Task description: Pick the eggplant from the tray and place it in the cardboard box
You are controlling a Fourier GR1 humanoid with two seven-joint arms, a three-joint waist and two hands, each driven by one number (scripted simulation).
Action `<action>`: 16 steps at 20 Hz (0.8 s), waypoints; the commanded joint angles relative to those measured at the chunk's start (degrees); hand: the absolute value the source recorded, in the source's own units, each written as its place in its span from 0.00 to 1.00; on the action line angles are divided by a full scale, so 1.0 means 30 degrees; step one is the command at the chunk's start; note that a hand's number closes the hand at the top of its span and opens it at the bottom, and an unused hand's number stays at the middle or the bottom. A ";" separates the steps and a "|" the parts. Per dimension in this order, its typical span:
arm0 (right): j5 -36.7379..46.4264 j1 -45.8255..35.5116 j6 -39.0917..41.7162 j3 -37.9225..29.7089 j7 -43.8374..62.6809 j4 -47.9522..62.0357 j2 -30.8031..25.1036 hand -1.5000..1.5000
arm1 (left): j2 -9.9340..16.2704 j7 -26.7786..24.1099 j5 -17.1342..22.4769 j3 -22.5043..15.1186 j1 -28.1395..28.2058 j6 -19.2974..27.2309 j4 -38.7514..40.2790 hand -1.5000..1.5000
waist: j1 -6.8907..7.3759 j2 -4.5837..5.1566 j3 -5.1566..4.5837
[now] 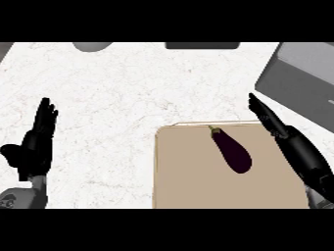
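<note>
On the near right of the desk [111, 88], the eggplant [231, 151] lies loose on the tan tray [177, 186], stem pointing far. The right hand [285, 135] hangs just beside it, fingers straight and holding nothing, seemingly placed for a grasp. The left hand [35, 142] rests open near the left edge. The grey box [307, 78] waits far right.

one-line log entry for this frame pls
stage: pre-grasp | eggplant: lying on tray, untouched | right hand: open, beside tray's right edge | left hand: open, resting at left | cardboard box: not identified
</note>
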 commanded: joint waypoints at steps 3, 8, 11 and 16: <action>-0.1207 0.1899 0.0940 -0.4109 -0.6728 0.1328 -0.1307 0.00 | 0.1934 0.0945 -0.1700 -0.0841 -0.0162 -0.0764 0.0074 0.50 | -0.0796 -0.0113 -0.0145; -0.0691 0.2223 -0.3643 -0.8705 -0.8432 0.4163 -0.0541 0.00 | 0.2562 0.1175 -0.2651 -0.2092 -0.0046 -0.1668 0.0223 0.50 | -0.2098 0.0178 0.0010; -0.2036 0.3690 -0.1980 -0.9857 -1.4876 0.6496 0.0949 0.00 | 0.2356 0.1195 -0.3170 -0.2945 0.0221 -0.1957 0.0149 0.50 | -0.1076 0.0038 -0.0013; 0.2497 0.5544 -0.1766 -0.8669 -2.1359 0.7308 -0.0276 0.00 | 0.2405 0.2092 -0.3442 -0.3082 -0.1472 -0.2552 0.1065 0.50 | -0.0823 -0.0007 -0.0194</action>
